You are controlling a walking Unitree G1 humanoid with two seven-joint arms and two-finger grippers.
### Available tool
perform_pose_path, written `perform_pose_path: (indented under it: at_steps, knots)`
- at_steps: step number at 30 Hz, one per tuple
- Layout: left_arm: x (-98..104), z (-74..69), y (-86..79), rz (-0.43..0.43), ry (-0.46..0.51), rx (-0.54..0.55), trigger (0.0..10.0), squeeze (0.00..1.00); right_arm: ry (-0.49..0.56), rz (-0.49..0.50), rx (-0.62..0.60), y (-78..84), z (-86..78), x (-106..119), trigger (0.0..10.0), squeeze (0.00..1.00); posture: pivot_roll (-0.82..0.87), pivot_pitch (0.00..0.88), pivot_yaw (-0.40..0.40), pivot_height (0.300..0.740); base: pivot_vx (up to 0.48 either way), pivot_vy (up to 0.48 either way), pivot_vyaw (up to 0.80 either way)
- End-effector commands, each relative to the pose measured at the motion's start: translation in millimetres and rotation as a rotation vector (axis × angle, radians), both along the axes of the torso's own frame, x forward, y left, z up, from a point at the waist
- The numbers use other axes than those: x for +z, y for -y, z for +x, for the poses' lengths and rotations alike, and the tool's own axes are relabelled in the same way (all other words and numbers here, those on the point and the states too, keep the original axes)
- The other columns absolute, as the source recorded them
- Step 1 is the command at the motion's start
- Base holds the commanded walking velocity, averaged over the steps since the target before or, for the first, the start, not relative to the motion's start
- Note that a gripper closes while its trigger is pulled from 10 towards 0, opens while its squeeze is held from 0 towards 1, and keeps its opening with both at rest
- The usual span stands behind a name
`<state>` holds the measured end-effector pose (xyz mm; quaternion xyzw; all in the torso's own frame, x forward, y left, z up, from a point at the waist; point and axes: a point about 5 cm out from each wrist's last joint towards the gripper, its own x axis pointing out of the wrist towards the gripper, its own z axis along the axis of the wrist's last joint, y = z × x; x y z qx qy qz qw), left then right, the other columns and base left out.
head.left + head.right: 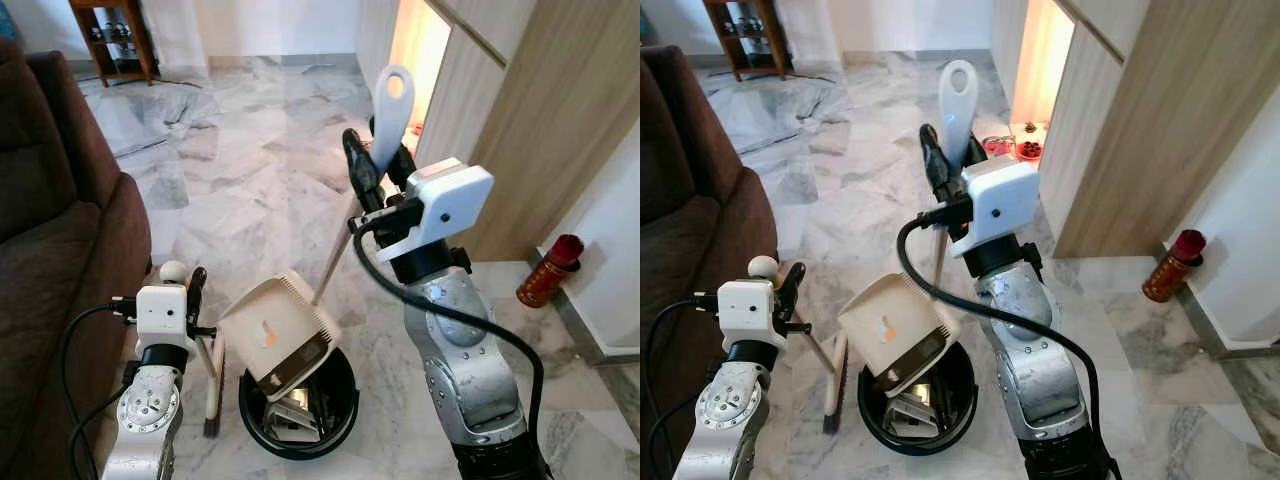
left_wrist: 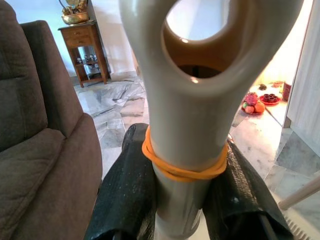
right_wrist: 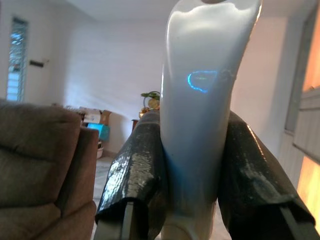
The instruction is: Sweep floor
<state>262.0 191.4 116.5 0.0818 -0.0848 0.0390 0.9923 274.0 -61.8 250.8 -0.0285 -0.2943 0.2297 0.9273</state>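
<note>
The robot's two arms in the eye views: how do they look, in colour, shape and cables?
Both arms are rounded silver metal shells with small screw holes. Each wrist carries a boxy white camera housing. The left gripper and the right gripper each have two long black fingers. A thick black cable loops along the right arm; a thinner black one runs beside the left.

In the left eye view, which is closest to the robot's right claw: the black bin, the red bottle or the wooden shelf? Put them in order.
From the right gripper, shut on the dustpan handle:
1. Red bottle, on the floor to its right by the wall.
2. Black bin, low at the robot's feet; close to the bottle's rank.
3. Wooden shelf, far across the room.
</note>
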Motion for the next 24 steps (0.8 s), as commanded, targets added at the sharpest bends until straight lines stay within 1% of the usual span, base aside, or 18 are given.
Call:
perform_pose_path:
  at_steps: [1, 2, 3, 4, 5, 8, 9, 11, 14, 17, 19, 24]
  knots:
    - [8, 0.2, 2.3, 0.008, 0.047, -0.017, 10.0, 0.00, 0.128, -0.004, 0.052, -6.7, -14.2, 19, 10.0, 0.00, 0.08, 0.104, -0.007, 0.740, 0.000, 0.000, 0.00]
    - [8, 0.2, 2.6, 0.007, 0.047, -0.018, 10.0, 0.00, 0.136, -0.020, 0.062, -8.8, -15.4, 19, 10.0, 0.00, 0.08, 0.104, -0.007, 0.740, 0.000, 0.000, 0.00]
    - [8, 0.2, 2.9, 0.006, 0.047, -0.019, 10.0, 0.00, 0.159, -0.071, 0.096, -16.4, -20.0, 17, 10.0, 0.00, 0.08, 0.104, -0.006, 0.740, 0.000, 0.000, 0.00]
    - [8, 0.2, 2.9, 0.006, 0.047, -0.019, 10.0, 0.00, 0.159, -0.071, 0.096, -16.4, -20.0, 17, 10.0, 0.00, 0.08, 0.104, -0.006, 0.740, 0.000, 0.000, 0.00]
    - [8, 0.2, 2.7, 0.005, 0.048, -0.019, 10.0, 0.00, 0.172, -0.093, 0.127, -21.7, -24.2, 16, 10.0, 0.00, 0.08, 0.105, -0.005, 0.740, 0.000, 0.000, 0.00]
    - [8, 0.2, 2.5, 0.005, 0.048, -0.018, 10.0, 0.00, 0.185, -0.106, 0.155, -25.4, -27.9, 17, 10.0, 0.00, 0.08, 0.104, -0.005, 0.740, 0.000, 0.000, 0.00]
    - [8, 0.3, 2.7, 0.005, 0.048, -0.018, 10.0, 0.00, 0.199, -0.127, 0.179, -29.2, -31.3, 17, 10.0, 0.00, 0.08, 0.104, -0.004, 0.740, 0.000, 0.000, 0.00]
    - [8, 0.5, 2.8, 0.005, 0.049, -0.019, 10.0, 0.00, 0.207, -0.141, 0.189, -30.8, -32.7, 17, 10.0, 0.00, 0.09, 0.105, -0.005, 0.740, 0.000, 0.000, 0.00]
    - [9, 0.8, 2.8, 0.004, 0.052, -0.019, 10.0, 0.00, 0.244, -0.192, 0.219, -37.2, -38.4, 17, 10.0, 0.00, 0.09, 0.105, -0.004, 0.740, 0.000, 0.000, 0.00]
    - [9, 0.9, 2.8, 0.003, 0.052, -0.018, 10.0, 0.00, 0.258, -0.205, 0.225, -38.7, -40.0, 17, 10.0, 0.00, 0.09, 0.105, -0.004, 0.740, 0.000, 0.000, 0.00]
    - [9, 1.1, 3.0, 0.003, 0.052, -0.019, 10.0, 0.00, 0.284, -0.244, 0.244, -42.2, -43.7, 18, 10.0, 0.00, 0.09, 0.105, -0.003, 0.740, 0.000, 0.000, 0.00]
    - [9, 1.1, 2.9, 0.002, 0.052, -0.019, 10.0, 0.00, 0.292, -0.293, 0.290, -47.8, -48.9, 15, 10.0, 0.00, 0.09, 0.104, -0.003, 0.740, 0.000, 0.000, 0.00]
